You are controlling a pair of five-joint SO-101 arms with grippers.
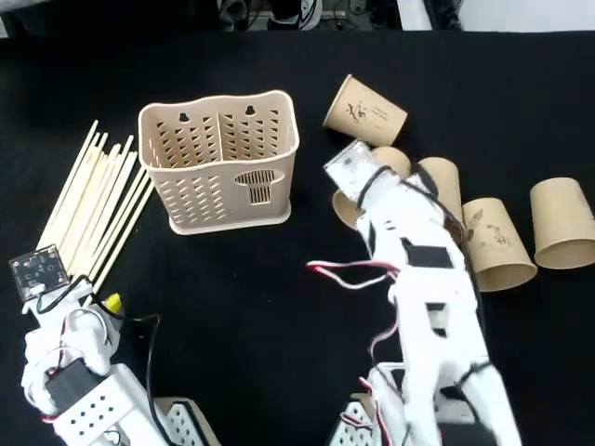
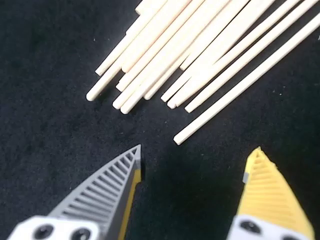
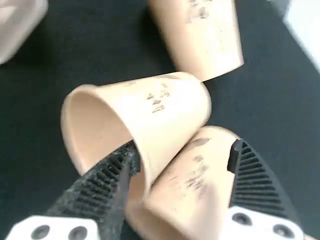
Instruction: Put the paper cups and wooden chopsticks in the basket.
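Left gripper point(image 2: 198, 147), open, sits beside the chopsticks' point(image 2: 200, 55) near ends. Right gripper point(image 3: 185, 145), open, straddles two tipped paper cups point(image 3: 150, 115) right of the basket point(image 1: 218, 177).

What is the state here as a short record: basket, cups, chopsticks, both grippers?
basket: upright, two compartments, nothing visible inside
paper cups: at least five, on their sides, right of the basket in the high view
chopsticks: loose bundle on the black table, on the basket's other side
left gripper: open, just short of the chopstick ends, holding nothing
right gripper: open, fingers either side of a lying cup, another cup resting beside it
progress: no cups or chopsticks in the basket yet
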